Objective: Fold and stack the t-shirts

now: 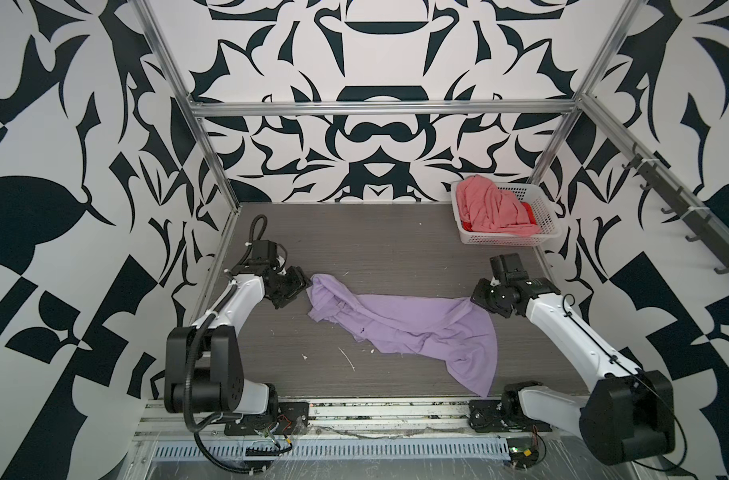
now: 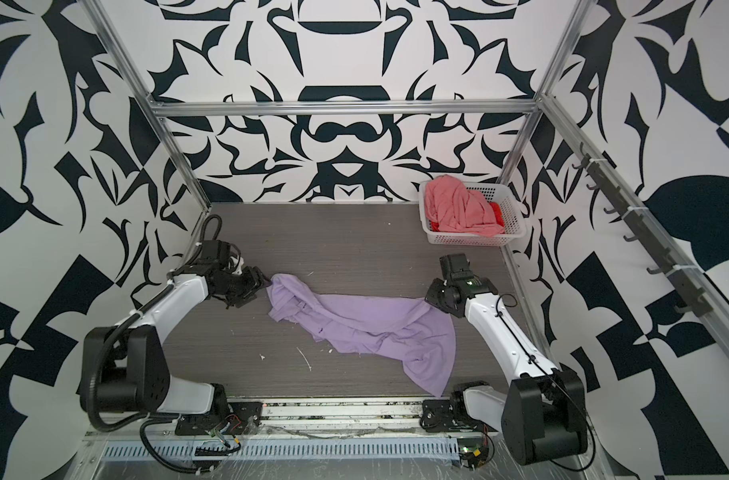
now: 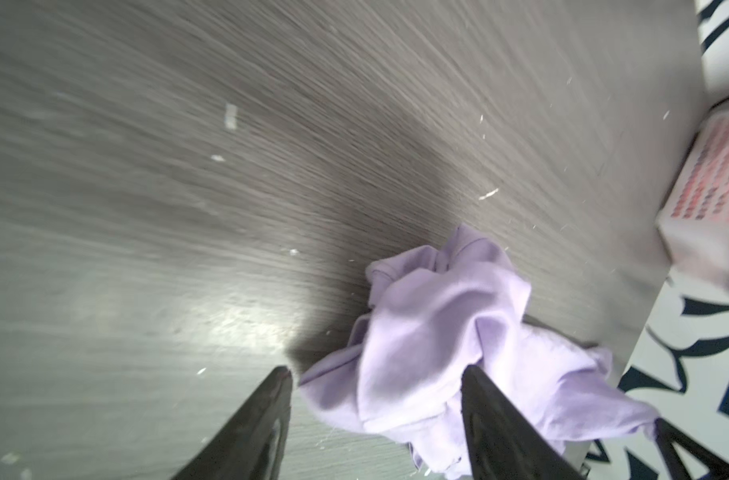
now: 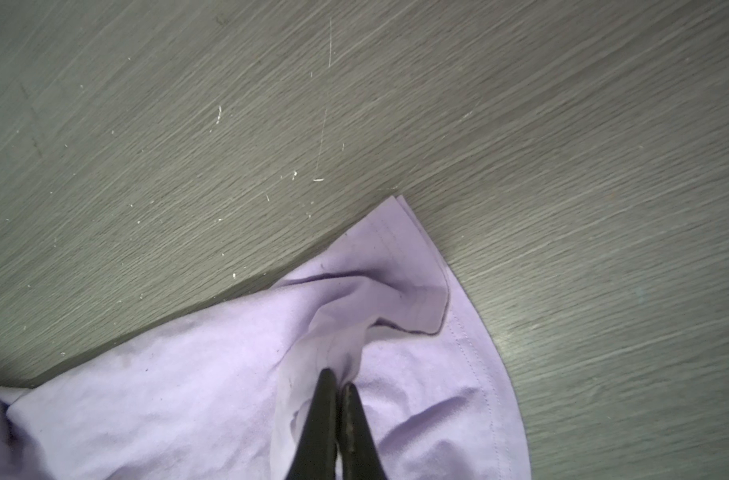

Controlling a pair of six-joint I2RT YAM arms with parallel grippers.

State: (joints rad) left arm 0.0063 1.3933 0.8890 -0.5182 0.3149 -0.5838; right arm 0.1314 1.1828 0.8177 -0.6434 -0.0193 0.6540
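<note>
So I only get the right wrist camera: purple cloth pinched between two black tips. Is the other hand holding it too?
Observer: No. The left hand is open, its fingers standing apart on either side of the other, bunched end of the lavender t-shirt.
Operator: Are there more shirts anywhere?
Observer: Yes. A salmon-pink t-shirt is heaped in a white basket at the table's far right corner, with red cloth showing beneath it.
</note>
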